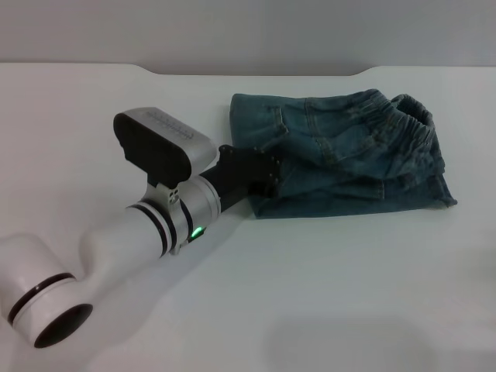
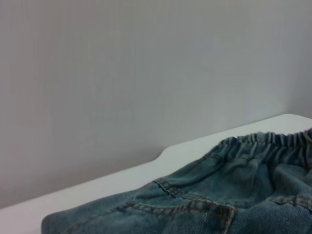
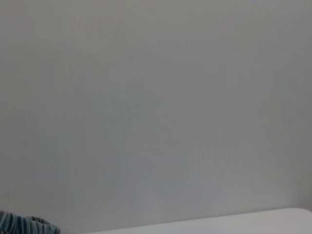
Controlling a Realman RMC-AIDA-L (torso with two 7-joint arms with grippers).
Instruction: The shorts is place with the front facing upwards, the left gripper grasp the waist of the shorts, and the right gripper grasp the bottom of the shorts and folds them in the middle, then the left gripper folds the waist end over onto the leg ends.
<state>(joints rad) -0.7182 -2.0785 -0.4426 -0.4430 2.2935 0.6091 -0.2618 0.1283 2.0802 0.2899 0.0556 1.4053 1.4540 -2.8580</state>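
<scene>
Denim shorts lie folded on table; left claw touches their near-left edge.

- The fingertips of the left gripper are hidden where the shorts are met.
- The shorts are cut off in both wrist views.

A plain grey wall fills nearly everything; below it runs the white tabletop edge, with a scrap of the shorts at one end.
</scene>
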